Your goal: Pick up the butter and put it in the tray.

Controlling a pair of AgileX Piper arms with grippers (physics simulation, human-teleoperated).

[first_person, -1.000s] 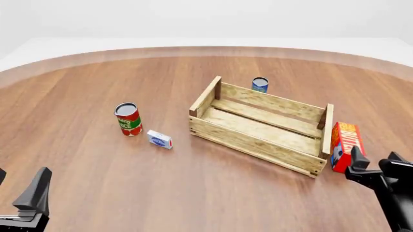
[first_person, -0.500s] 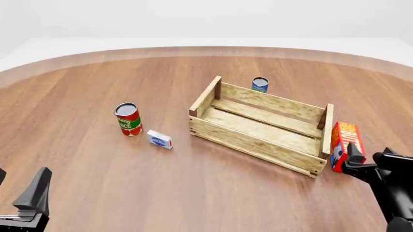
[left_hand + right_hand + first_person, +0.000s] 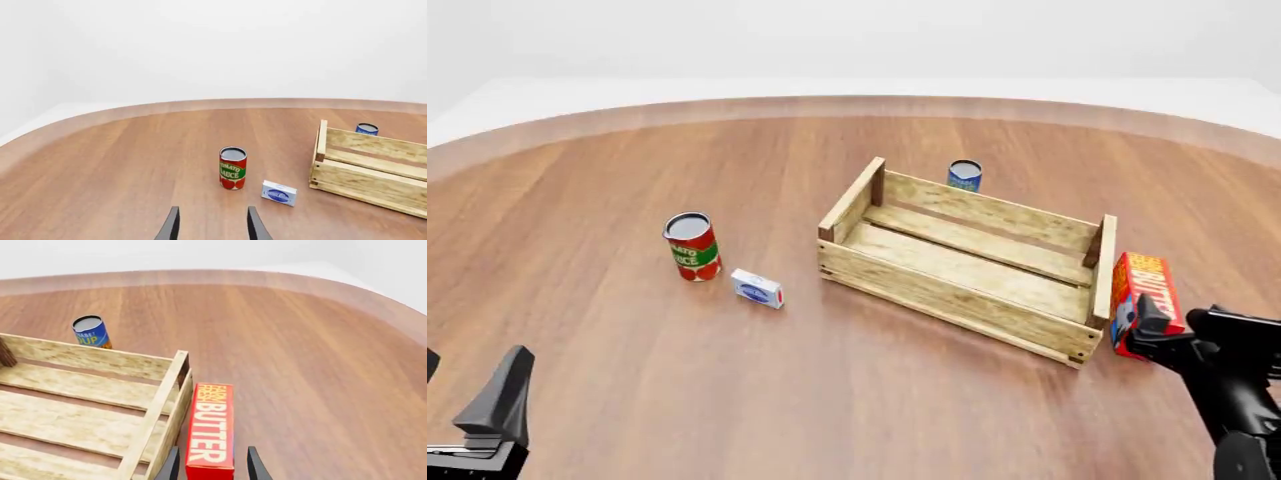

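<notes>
The butter [image 3: 1142,296] is a red carton with orange-yellow lettering, standing on the table just outside the right end board of the tray [image 3: 948,296], a large wooden slatted crate. My right gripper [image 3: 1182,326] is open at the carton's near end. In the right wrist view the butter [image 3: 210,427] reaches in between the two fingertips [image 3: 171,464], beside the tray's end board [image 3: 157,412]. My left gripper [image 3: 467,395] is open and holds nothing, low at the front left, far from the butter. Its fingers [image 3: 171,227] show in the left wrist view.
A red tomato sauce can [image 3: 691,247] and a small white-and-blue box [image 3: 755,288] stand left of the tray. A blue soup can [image 3: 965,176] stands behind the tray's far wall. The table's curved edge runs along the back.
My right gripper has moved forward and slightly left, so its open fingers now flank the butter's near end. The left arm and all objects have stayed put.
</notes>
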